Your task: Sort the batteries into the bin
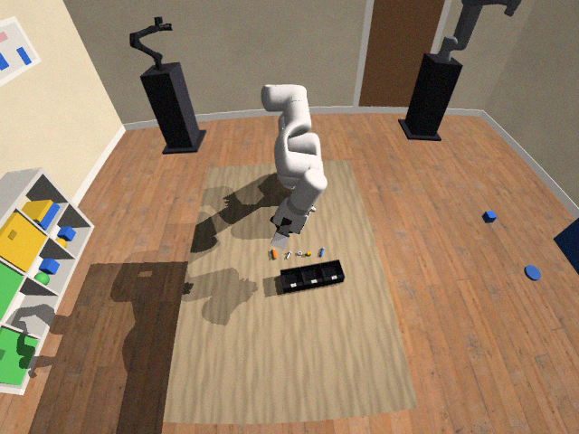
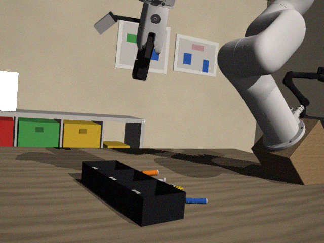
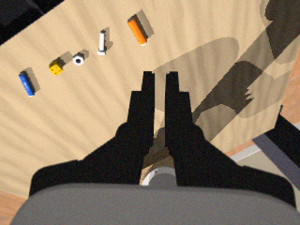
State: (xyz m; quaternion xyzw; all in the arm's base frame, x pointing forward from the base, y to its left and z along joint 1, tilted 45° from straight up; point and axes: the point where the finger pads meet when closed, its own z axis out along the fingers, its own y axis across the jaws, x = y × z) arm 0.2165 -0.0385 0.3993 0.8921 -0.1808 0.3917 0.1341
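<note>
My gripper [image 3: 159,87] is shut and empty, high above the mat; it also shows in the exterior view [image 2: 139,74]. Below it lies a row of small things. An orange battery [image 3: 137,30] lies nearest the fingertips; it also shows in the top and exterior views [image 1: 274,253] [image 2: 150,171]. A blue battery [image 3: 26,83] [image 1: 321,252] [image 2: 196,200] lies at the row's other end. Between them lie a white bolt [image 3: 101,42], a small white ring [image 3: 78,59] and a yellow die [image 3: 56,68]. A black bin with three compartments [image 1: 311,275] [image 2: 132,192] stands beside the row. Its label letters are too small to read.
The arm's base stands on a wooden block [image 2: 300,154] behind the row. Two black pedestals [image 1: 170,107] [image 1: 430,95] stand at the back of the room. A shelf with coloured boxes [image 1: 28,261] stands at the left wall.
</note>
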